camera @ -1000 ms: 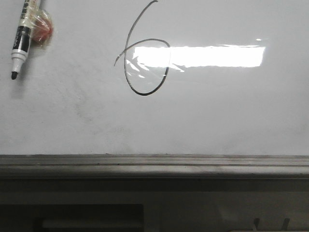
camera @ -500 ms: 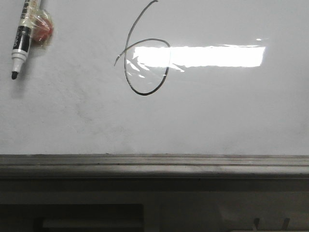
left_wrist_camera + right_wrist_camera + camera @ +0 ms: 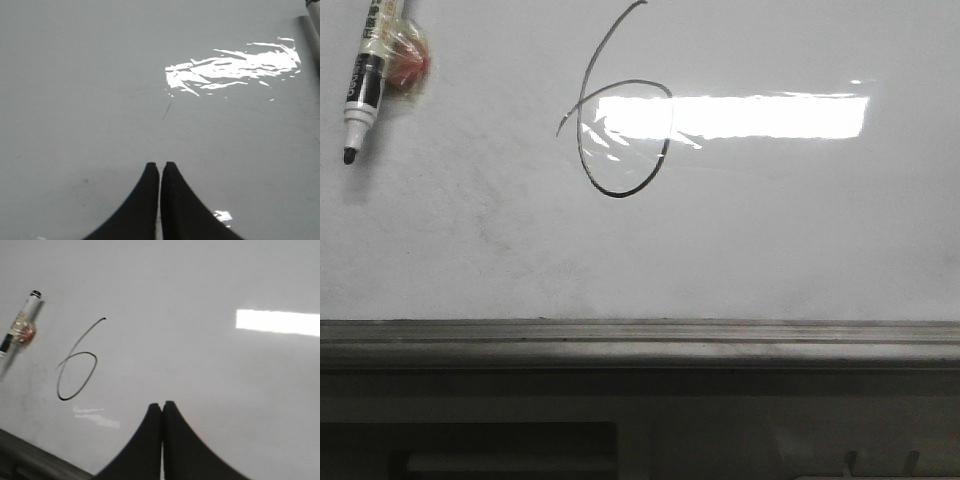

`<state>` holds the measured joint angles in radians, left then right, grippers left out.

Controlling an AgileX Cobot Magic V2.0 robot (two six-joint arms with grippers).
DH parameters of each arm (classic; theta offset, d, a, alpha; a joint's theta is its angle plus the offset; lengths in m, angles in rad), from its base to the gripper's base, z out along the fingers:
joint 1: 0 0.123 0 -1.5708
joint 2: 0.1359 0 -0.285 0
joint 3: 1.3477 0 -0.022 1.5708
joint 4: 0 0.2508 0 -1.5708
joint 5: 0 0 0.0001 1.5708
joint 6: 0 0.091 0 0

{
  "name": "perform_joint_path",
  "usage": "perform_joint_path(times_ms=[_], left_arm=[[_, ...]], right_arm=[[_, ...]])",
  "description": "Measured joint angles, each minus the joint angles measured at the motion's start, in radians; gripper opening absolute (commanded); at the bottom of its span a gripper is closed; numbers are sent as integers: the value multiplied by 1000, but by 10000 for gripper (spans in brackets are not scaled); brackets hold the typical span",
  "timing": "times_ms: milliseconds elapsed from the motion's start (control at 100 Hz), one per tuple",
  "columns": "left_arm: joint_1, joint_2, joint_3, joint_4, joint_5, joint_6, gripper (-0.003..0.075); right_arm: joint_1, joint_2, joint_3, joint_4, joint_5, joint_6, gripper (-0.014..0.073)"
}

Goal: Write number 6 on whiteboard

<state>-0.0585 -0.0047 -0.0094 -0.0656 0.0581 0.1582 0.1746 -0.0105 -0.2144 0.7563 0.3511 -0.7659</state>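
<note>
One number 6 [image 3: 620, 130] marks the whiteboard [image 3: 770, 240]; both arms' fingers [image 3: 160, 167] [image 3: 162, 406] clenched, empty.

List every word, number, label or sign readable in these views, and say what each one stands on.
"6": hand-drawn in thin black line, the number 6 stands on the whiteboard; it also shows in the right wrist view.
Marker label: print runs along the barrel, too small and blurred to read.
Left wrist view: only a short stray mark on the board, no text.
</note>
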Motion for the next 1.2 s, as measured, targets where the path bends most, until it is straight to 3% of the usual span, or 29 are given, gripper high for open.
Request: perform_joint_path(times_ms=[60, 250, 350, 510, 850, 1200], left_arm=[[0, 0, 0, 0, 0, 0, -20], [0, 0, 0, 0, 0, 0, -20], [0, 0, 0, 0, 0, 0, -20], [0, 0, 0, 0, 0, 0, -20], [0, 0, 0, 0, 0, 0, -20], [0, 0, 0, 0, 0, 0, -20]], right_arm=[[-2, 0, 15, -91, -48, 65, -65], [-24, 0, 84, -588, -173, 441, -65], [-26, 0, 138, -706, -212, 526, -65], [-45, 0, 223, -756, -255, 554, -65], [-153, 0, 225, -778, -291, 558, -65], [-162, 0, 225, -786, -291, 560, -65]])
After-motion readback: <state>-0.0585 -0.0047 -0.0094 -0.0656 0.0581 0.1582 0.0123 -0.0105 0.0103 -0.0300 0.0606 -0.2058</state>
